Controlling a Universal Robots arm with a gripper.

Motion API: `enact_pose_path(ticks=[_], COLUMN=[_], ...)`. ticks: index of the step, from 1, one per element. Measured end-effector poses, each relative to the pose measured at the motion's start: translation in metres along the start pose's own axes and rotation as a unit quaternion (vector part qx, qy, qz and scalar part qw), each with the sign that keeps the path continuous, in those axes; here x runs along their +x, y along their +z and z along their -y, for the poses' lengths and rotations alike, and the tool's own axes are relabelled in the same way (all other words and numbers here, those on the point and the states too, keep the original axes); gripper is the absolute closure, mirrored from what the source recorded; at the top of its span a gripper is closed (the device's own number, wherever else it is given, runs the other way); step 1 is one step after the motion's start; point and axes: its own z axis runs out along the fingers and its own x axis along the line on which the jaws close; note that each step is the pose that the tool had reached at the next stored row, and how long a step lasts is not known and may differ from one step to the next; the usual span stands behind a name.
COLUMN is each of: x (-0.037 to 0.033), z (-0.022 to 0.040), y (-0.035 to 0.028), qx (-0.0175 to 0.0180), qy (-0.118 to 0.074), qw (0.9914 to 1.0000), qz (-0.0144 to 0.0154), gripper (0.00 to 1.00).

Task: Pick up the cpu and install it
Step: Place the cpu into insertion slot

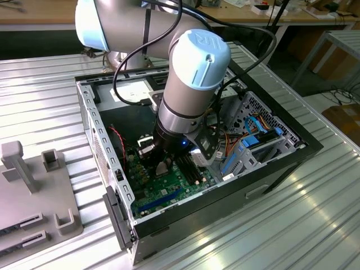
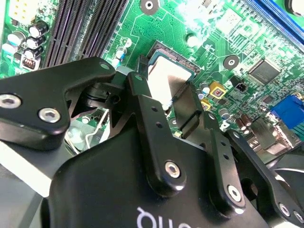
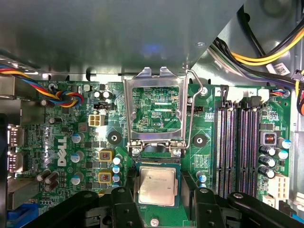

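Half sunk into the open computer case [image 1: 93, 121], low over the green motherboard [image 1: 169, 191]. Clamps the cpu [image 3: 156, 186] in the gripper [image 3: 158, 179], narrowed to the chip's width, with a black fingertip [image 2: 190, 108] against each of two opposite edges. Holds it pale face up, squarely within the outline of the black socket [image 3: 156, 163]; cannot tell whether fully seated. Beyond it, silver load plate [image 3: 154, 114] hinged up and open; memory slots [image 3: 237, 142] off to one side.

Ribbed metal table [image 1: 315, 225], open computer case [image 1: 270, 185] on it, grey fixture [image 1: 28, 208] alongside
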Motion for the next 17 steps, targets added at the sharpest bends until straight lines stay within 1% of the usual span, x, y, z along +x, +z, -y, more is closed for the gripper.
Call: enact_pose_path(ticks=[7,12,13,14,17], x=[-0.0001,-0.0001,-0.0001,-0.0001,-0.0001], z=[0.0001,0.0001,0.0001,0.0001,0.0], y=[0.0021,0.0023,0.0023,0.0024,0.0024], qx=[0.0,-0.0001,-0.0001,-0.0001,-0.0001], qy=[0.0,0.0,0.0,0.0,0.0], qw=[1.0,1.0,1.0,1.0,1.0], qz=[0.0,0.0,0.0,0.0001,0.0], gripper=[0.53,0.53,0.52,0.46,0.46])
